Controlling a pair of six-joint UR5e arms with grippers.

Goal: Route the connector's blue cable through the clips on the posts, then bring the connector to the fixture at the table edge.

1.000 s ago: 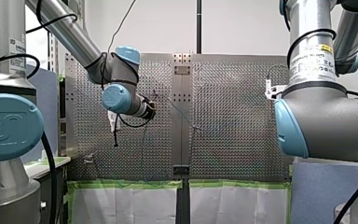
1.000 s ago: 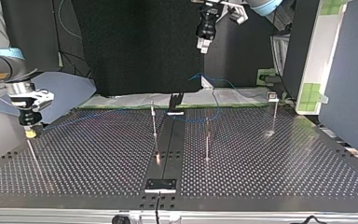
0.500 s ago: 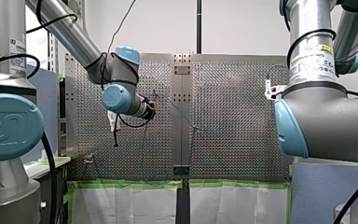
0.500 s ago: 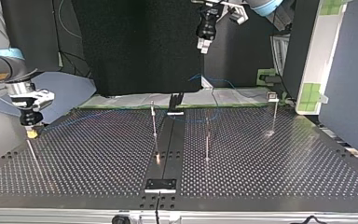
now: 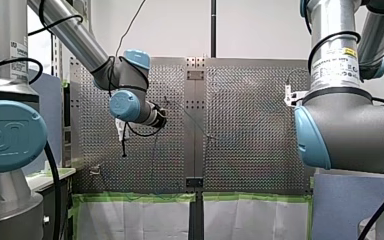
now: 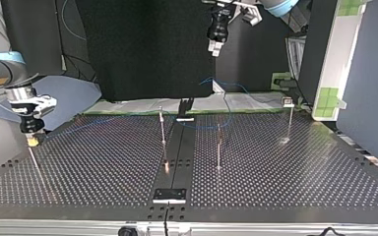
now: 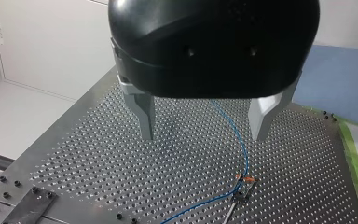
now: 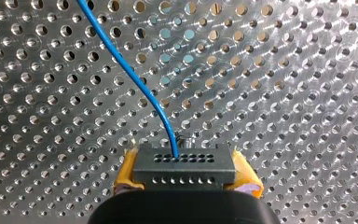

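Pinching the small black rectangular connector (image 8: 185, 164) between the yellow pads (image 8: 127, 171) of my right gripper (image 8: 186, 175), with the thin blue cable (image 8: 135, 77) leaving its upper face and arching away over the perforated metal table (image 6: 103, 167). Taking the dark centre strip (image 6: 177, 147) of that table as the mark: holding the connector well apart from the strip, on its left side in the top view, just above what looks like the tip of a thin metal post (image 6: 35, 167). Hanging my left gripper (image 7: 203, 135) high over the strip's far end, metal fingers spread wide and empty, looking down on a slack run of cable by a small clip (image 7: 244, 181); cannot tell whether the cable sits in that clip. Judged as late in the routing, with the fixture leg under way. To do it well: lower slowly, bringing the connector body to the fixture on the post farthest from the strip. Draw away from the strip only enough to lift the slack, never hard enough to bend the slim posts flanking the strip (image 6: 219, 147). Hold the pinch square against twisting. Leave the spread gripper clear unless needed for a snag in the loop near the strip's far end.
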